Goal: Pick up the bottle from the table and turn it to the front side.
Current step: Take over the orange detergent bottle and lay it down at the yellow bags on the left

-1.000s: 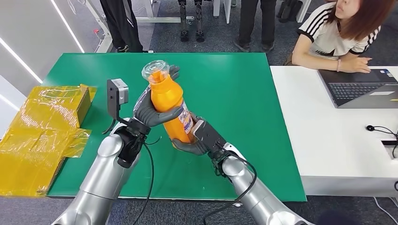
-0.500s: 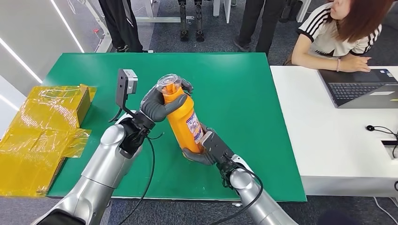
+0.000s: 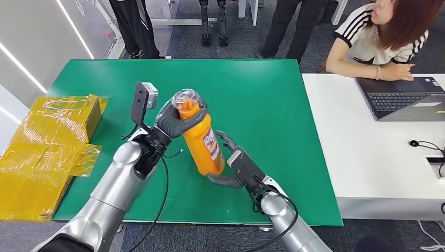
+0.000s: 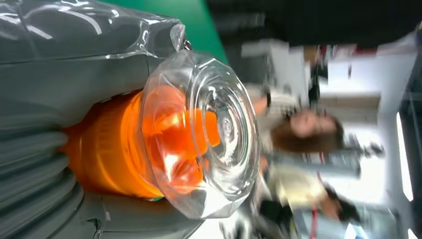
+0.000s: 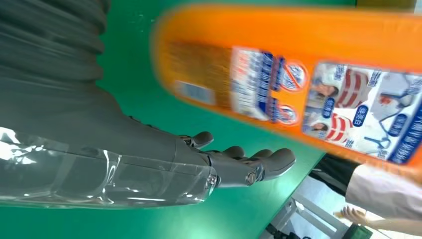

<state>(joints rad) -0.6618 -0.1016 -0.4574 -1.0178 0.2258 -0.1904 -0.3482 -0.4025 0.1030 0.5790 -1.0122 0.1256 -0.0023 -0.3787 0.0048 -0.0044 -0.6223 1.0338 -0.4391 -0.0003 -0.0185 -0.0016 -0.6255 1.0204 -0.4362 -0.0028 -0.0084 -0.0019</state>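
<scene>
An orange bottle (image 3: 203, 142) with a clear cap (image 3: 188, 98) leans slightly over the green table (image 3: 273, 100), its label (image 3: 212, 143) turned toward my right. My left hand (image 3: 172, 119) grips it around the neck just under the cap; in the left wrist view grey fingers (image 4: 74, 69) wrap the orange neck behind the clear cap (image 4: 214, 134). My right hand (image 3: 234, 167) lies beside the bottle's base with fingers spread, holding nothing. In the right wrist view this right hand (image 5: 199, 159) is apart from the bottle (image 5: 278, 45) and its printed label (image 5: 358, 109).
A yellow film-wrapped box (image 3: 50, 142) lies at the table's left edge. A white desk (image 3: 367, 163) with a laptop (image 3: 404, 100) adjoins on the right, where a person (image 3: 383, 37) sits. Other people's legs (image 3: 286, 21) stand beyond the far edge.
The bottle has come down and stands more upright. My left hand has kept its grip on the neck. My right hand has let go of the base and spread its fingers.
</scene>
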